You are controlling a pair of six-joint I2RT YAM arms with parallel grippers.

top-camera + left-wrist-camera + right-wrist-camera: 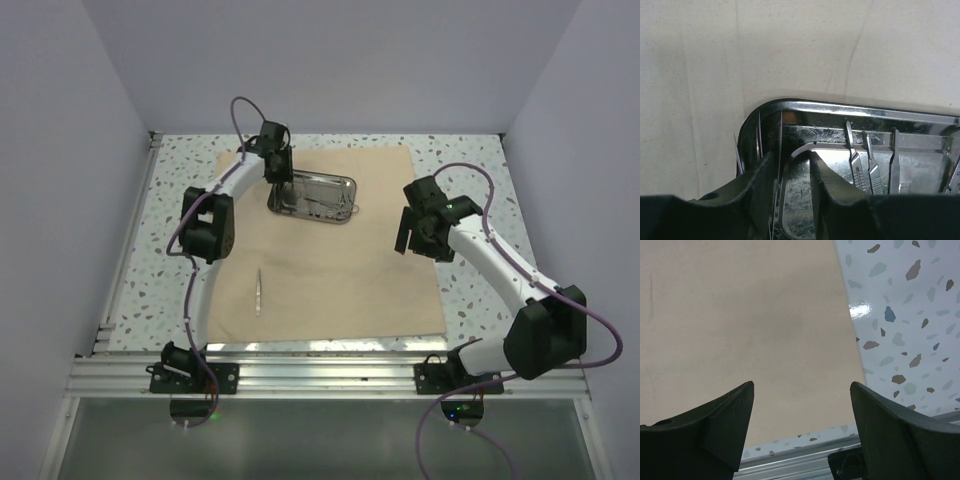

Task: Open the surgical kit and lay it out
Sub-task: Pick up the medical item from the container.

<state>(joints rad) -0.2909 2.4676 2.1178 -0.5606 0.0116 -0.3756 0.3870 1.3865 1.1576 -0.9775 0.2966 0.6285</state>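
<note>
One slim silver tool (258,292) is lying out on the cloth wrap (330,280), which is sitting fully unfolded and flat on the table (470,170). The opening part is therefore looking finished, and the laying-out barely started. The steel tray (312,219) is resting on the far middle of the wrap, and the other instruments (325,203) are lying bunched inside it, waiting to be moved.

The left hand (280,185) is reaching into the tray's left end. Its fingers (757,195) are standing partly apart with a thin, straight silver tool (801,150) showing between them, but I cannot tell whether they are pinching it or only straddling it. The right hand (405,240) is hovering over the wrap's right side, well apart from the tray, its fingers spread wide and carrying nothing.

Judging from this, most of the work is remaining: each instrument in the tray is needing to come out and be set down on the wrap near the first.
</note>
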